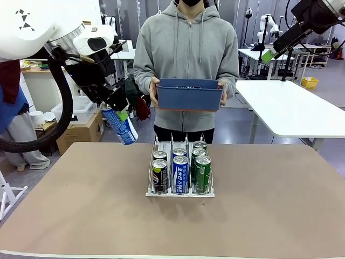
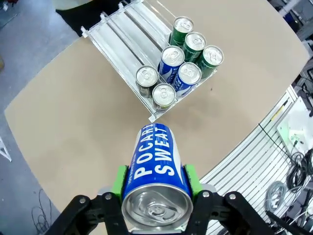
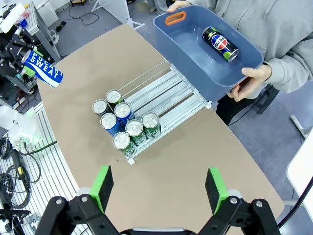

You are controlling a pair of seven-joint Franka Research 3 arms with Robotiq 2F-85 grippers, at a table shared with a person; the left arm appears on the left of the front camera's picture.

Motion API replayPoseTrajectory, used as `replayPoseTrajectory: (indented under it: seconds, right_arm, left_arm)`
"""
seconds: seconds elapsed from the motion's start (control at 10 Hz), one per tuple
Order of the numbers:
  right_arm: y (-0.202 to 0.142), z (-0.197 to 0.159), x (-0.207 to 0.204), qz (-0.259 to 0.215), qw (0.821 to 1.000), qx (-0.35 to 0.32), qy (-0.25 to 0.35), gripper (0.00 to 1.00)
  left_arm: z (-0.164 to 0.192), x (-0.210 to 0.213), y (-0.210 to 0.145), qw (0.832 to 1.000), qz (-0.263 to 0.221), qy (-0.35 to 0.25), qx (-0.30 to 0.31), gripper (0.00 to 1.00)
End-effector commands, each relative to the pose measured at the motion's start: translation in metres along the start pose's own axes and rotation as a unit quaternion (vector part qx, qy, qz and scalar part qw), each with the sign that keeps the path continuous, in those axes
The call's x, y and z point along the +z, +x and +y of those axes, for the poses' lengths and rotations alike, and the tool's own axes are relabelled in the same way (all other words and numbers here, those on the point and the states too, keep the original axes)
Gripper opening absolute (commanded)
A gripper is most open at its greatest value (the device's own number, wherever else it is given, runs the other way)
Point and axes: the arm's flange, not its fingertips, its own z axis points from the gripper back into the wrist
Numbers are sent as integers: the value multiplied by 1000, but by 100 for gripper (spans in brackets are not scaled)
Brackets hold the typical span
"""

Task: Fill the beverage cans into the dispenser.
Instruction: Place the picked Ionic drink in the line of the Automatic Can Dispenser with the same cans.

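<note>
Left end effector (image 2: 155,182) is clamped on a Pocari can (image 2: 154,159). The green pads press either side of its body, one silver end faces the wrist camera, and the POCARI SWEAT print is readable. In the front view that can hangs tilted in the air at left-centre of frame, above the surface (image 1: 81,205), up and left of the dispenser (image 1: 180,193) and clear of it. The dispenser sits mid-frame on the surface with three lanes and seven cans upright, bunched against the white front lip. The left lane has two black cans (image 1: 160,175), the middle lane two blue-and-white cans (image 1: 180,172), and the right lane three green cans (image 1: 202,171). The rear stretch of every lane is bare. Right end effector (image 3: 159,188) has its fingers wide apart with nothing between them. It is high over the surface, and the front view puts it in the upper right of frame. At the far side a person grips a blue bin (image 1: 190,96) with a hand (image 3: 250,81) at each end, holding it in the air beyond the dispenser's back end. One black logo can (image 3: 221,43) lies on its side inside the bin.
</note>
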Motion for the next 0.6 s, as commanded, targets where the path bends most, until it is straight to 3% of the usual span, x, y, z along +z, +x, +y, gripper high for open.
replayPoseTrajectory:
  seconds: [0.0, 0.3, 0.5]
  right_arm:
    - [0, 0, 0, -2, 1000, 0, 5, 100]
    - [0, 0, 0, -2, 1000, 0, 5, 100]
    - [0, 0, 0, -2, 1000, 0, 5, 100]
  left_arm:
    - [-26, -13, 16, 999, -4, 23, 45, 57]
    - [-70, -32, 16, 999, -40, 33, -16, 57]
    - [-98, -51, 14, 997, -35, 51, -48, 57]
